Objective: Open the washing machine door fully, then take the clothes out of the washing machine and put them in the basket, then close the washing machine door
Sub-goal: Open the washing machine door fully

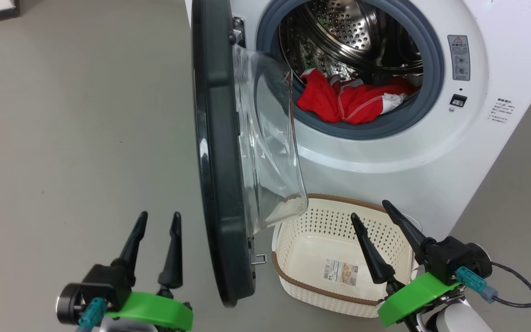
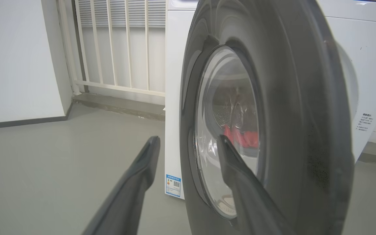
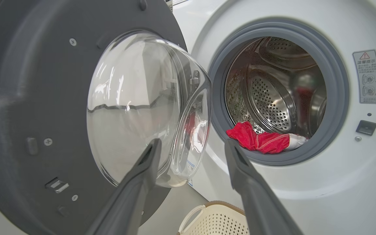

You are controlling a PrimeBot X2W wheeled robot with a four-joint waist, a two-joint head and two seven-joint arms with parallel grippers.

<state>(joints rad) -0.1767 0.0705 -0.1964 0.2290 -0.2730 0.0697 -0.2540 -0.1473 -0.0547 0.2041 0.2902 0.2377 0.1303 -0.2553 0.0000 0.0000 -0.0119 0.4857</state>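
Observation:
The white washing machine (image 1: 500, 60) stands with its door (image 1: 219, 152) swung out roughly square to its front, black rim edge-on, clear glass bowl (image 3: 142, 104) bulging toward the drum. Red clothes (image 1: 353, 101) with white trim lie at the drum's front lip, also seen as clothes (image 3: 266, 140) in the right wrist view. The cream basket (image 1: 293, 235) sits on the floor below the opening, with nothing in it but its label. My left gripper (image 1: 159, 221) is open, left of the door's outer face (image 2: 305, 130). My right gripper (image 1: 369, 210) is open above the basket.
Grey floor (image 1: 72, 138) stretches wide to the left of the door. A white wall and a railing (image 2: 109, 45) stand behind the machine. A black cable (image 1: 523, 290) trails from my right wrist at the lower right.

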